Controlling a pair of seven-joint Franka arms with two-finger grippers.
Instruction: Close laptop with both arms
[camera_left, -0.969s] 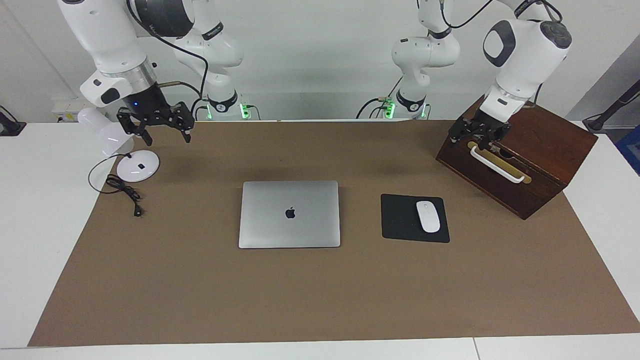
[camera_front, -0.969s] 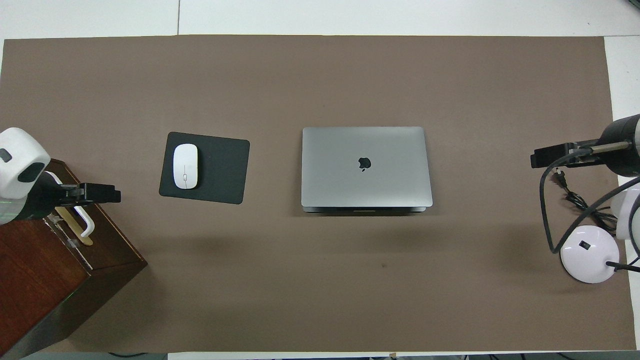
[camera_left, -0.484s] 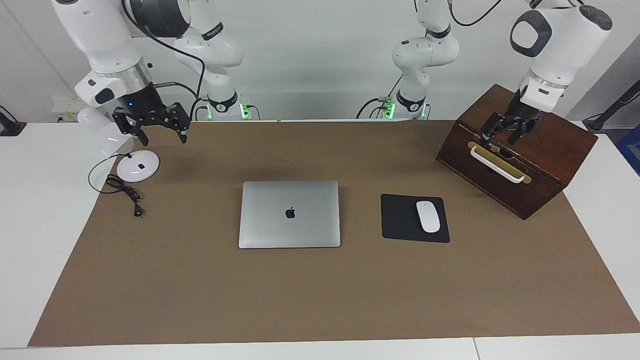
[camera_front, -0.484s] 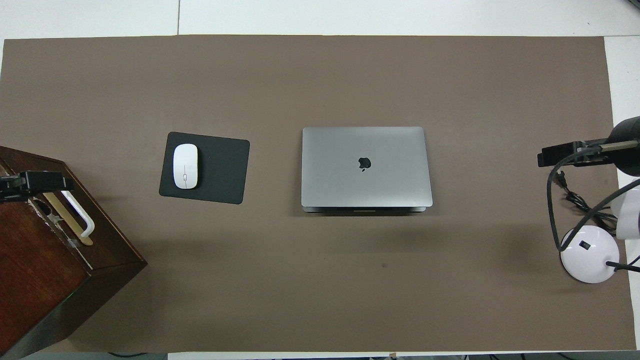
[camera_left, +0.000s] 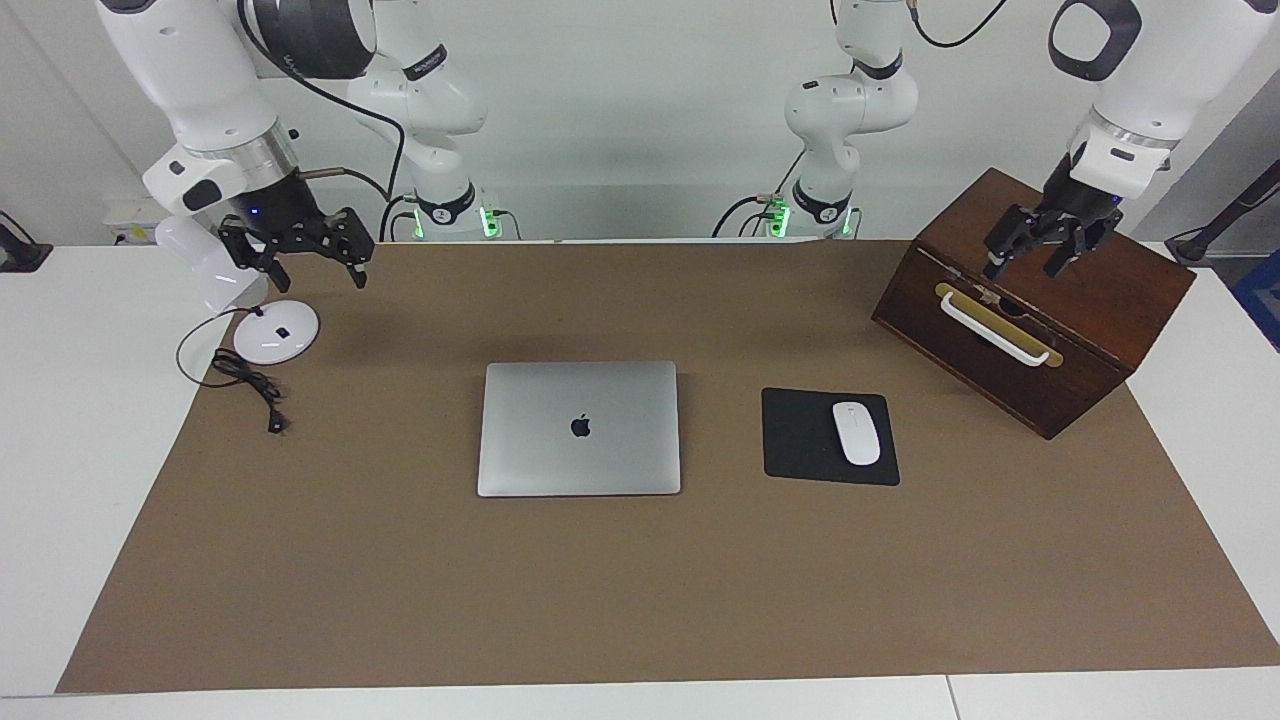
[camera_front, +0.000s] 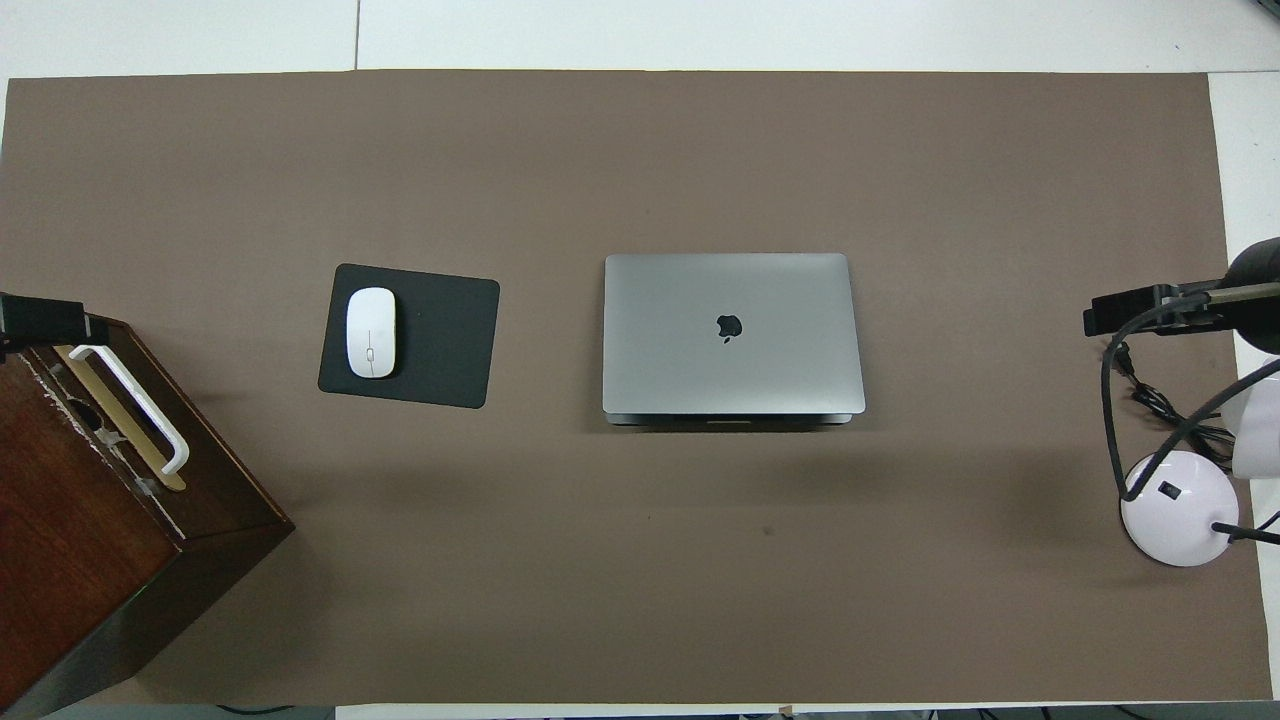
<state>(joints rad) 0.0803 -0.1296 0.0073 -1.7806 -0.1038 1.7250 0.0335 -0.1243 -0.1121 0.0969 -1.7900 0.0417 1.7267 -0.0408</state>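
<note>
You are looking at a brown mat (camera_left: 640, 590) covering most of a white table (camera_left: 60, 450). On the facing view's clock face, a dark wooden box (camera_left: 1040, 320) with a white handle sits at two o'clock, toward the left arm's end. The laptop (camera_left: 579, 428) lies flat at the centre, its lid already down with the logo facing up, so the task looks finished. Just beside it, at three o'clock, is a black mouse pad (camera_left: 800, 440) with a white mouse (camera_left: 856, 432) on it. At ten o'clock, toward the right arm's end, stands a white desk lamp (camera_left: 275, 332) with its cable (camera_left: 250, 385) trailing on the mat.

The left gripper (camera_left: 1040, 258) hangs over the box top, jaws spread wide, holding nothing. The right gripper (camera_left: 300, 250) hangs over the mat by the lamp, also spread wide and empty. Both are well apart from the laptop.

Your risks lie at the edges. If the left gripper dips, its fingers could catch the box or its handle. If the right gripper swings low, it could snag the lamp or its cable.
</note>
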